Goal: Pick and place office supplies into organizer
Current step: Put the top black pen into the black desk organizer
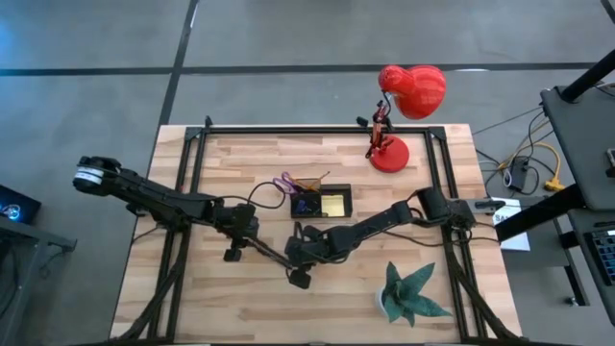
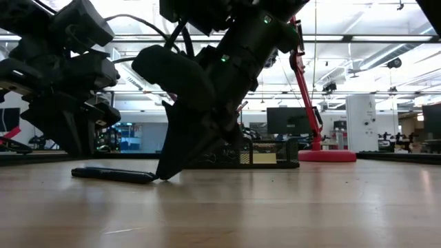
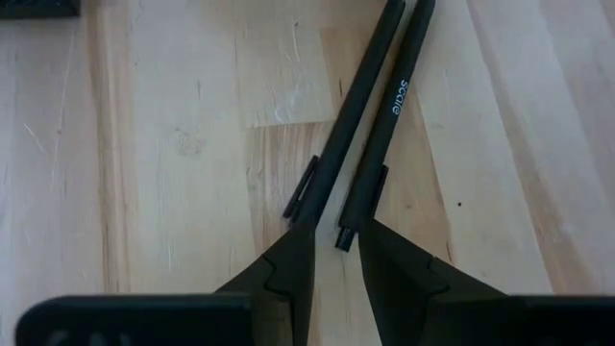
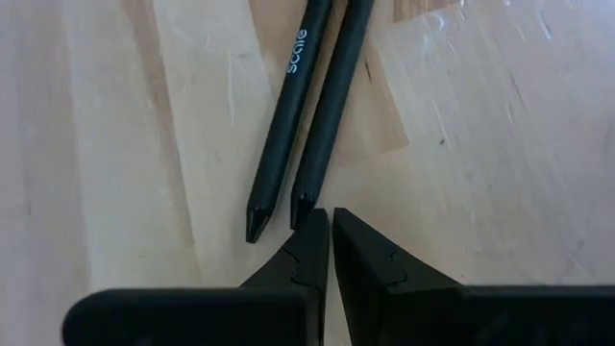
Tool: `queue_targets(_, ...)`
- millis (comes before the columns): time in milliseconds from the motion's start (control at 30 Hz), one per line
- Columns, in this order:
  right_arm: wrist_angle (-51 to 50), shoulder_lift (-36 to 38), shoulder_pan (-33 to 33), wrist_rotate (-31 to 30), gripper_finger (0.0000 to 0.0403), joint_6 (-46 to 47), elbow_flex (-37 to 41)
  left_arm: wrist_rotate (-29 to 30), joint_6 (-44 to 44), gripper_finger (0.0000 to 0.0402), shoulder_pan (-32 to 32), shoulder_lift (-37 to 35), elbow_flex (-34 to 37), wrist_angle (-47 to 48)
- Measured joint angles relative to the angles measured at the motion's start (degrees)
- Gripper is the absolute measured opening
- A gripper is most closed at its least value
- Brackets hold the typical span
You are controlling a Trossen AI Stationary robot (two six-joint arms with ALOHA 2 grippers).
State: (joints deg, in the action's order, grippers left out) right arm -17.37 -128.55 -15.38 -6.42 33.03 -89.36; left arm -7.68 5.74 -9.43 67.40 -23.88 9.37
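Two thin black pens (image 1: 271,252) lie flat and side by side on the wooden table, in front of the black organizer (image 1: 322,202). The organizer holds a yellow sticky pad (image 1: 333,204), with purple-handled scissors (image 1: 285,183) at its far left corner. My left gripper (image 3: 336,255) is slightly open at the pens' clip ends (image 3: 343,235); the end of the lettered pen lies in line with the gap. My right gripper (image 4: 330,223) is shut, pointing down at the pens' pointed ends (image 4: 300,213). My left gripper: one pen's end (image 3: 300,216) lies right at a fingertip (image 3: 293,252), but I cannot tell whether they touch. My right gripper stands with shut fingertips (image 2: 164,176) on the table, slanting down from above, right against the pointed end of the nearer pen (image 2: 148,177); that pen lies flat on the table.
A red desk lamp (image 1: 408,91) stands with its base (image 1: 389,154) at the far right of the table. A green paper plant (image 1: 411,293) sits at the near right. Black frame rails (image 1: 192,163) run along the table's left, far and right sides.
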Motion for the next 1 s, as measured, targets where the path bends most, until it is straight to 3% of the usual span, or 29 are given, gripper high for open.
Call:
queue_targets(300, -0.2, 0.24, 0.0, -0.59, 0.0013, 0.01, 0.39, 0.0, -0.07, 0.007, 0.04, 0.0, 0.0, 0.09)
queue_targets(467, -1.13, 0.8, -0.42, -7.1, 0.0013, -0.54, -1.93, 0.0, -0.09, 0.007, 0.04, -0.02, 0.05, 0.13)
queue_targets(1000, -0.39, 0.07, -1.15, -3.99, 0.0013, -0.21, -2.3, 0.0, -0.11, 0.007, 0.04, -0.02, 0.5, 0.03)
